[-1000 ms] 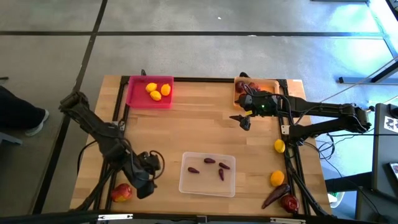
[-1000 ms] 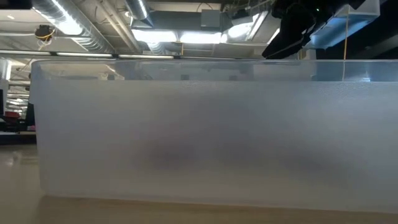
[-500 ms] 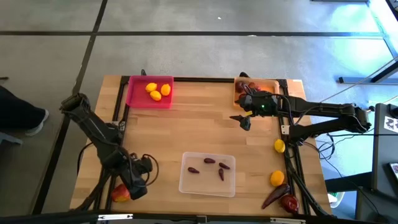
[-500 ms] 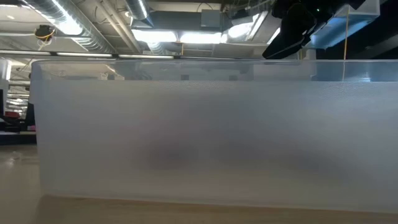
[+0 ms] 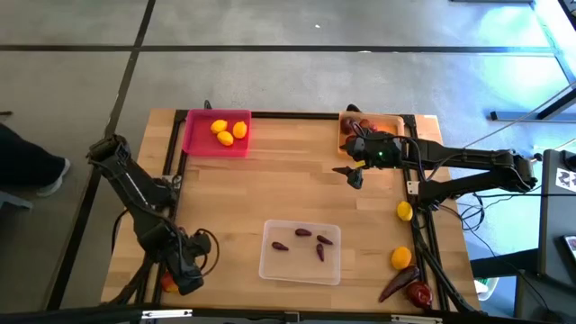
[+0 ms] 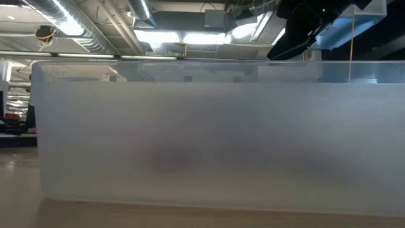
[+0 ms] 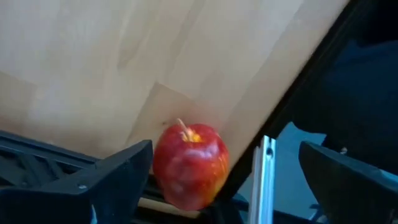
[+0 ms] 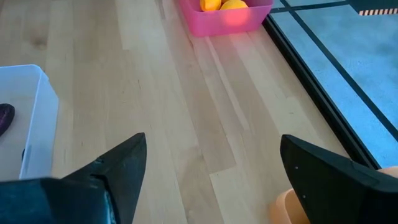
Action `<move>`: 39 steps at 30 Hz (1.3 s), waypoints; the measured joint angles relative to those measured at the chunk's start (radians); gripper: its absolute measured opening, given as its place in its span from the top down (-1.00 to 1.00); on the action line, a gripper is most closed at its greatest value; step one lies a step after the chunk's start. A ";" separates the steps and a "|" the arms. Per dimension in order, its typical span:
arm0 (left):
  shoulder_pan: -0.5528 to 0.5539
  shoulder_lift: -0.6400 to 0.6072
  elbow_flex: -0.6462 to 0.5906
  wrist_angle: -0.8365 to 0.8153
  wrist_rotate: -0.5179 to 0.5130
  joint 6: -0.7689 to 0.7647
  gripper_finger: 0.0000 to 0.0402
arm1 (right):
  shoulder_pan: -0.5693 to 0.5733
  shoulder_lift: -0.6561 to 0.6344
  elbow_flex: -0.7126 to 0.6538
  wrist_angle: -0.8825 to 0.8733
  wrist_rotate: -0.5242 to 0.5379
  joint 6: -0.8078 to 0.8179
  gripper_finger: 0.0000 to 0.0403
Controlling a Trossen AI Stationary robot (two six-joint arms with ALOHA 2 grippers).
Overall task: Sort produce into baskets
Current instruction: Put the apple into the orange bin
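Overhead layout, read left to right with twelve o'clock at the table's far edge. At about seven o'clock, on the near left corner, the left gripper (image 5: pixel 184 274) hangs directly over a red-yellow apple (image 7: pixel 189 165), which the overhead view almost hides. The left wrist view shows the fingers spread wide and empty, one on each side of the fruit, with the stem pointing up; the apple sits just beside the dark table frame (image 7: pixel 292 93). The fruit is round, with no long axis to align to, so the coming move appears to turn only on a straight descent. At eleven o'clock stands the pink basket (image 5: pixel 192 142) with lemons (image 5: pixel 225 131); at six o'clock, the clear basket (image 5: pixel 270 265) with small purple pods (image 5: pixel 303 232). At one o'clock the right gripper (image 5: pixel 353 173) waits, open and empty, beside the orange basket (image 5: pixel 345 135). Between three and five o'clock more produce lies along the right edge: two lemon-like fruits (image 5: pixel 404 211), a long pod (image 5: pixel 396 283) and a red fruit (image 5: pixel 418 292). The left arm is much nearer the apple.
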 joint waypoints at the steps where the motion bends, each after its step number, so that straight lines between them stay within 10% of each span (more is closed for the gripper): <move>1: -0.002 0.000 0.000 0.003 0.004 -0.021 -0.96 | 0.000 0.000 0.000 0.000 0.000 0.000 -0.64; 39: -0.161 0.314 0.000 0.057 0.202 0.046 -0.92 | 0.000 0.000 0.000 -0.001 0.000 -0.001 -0.64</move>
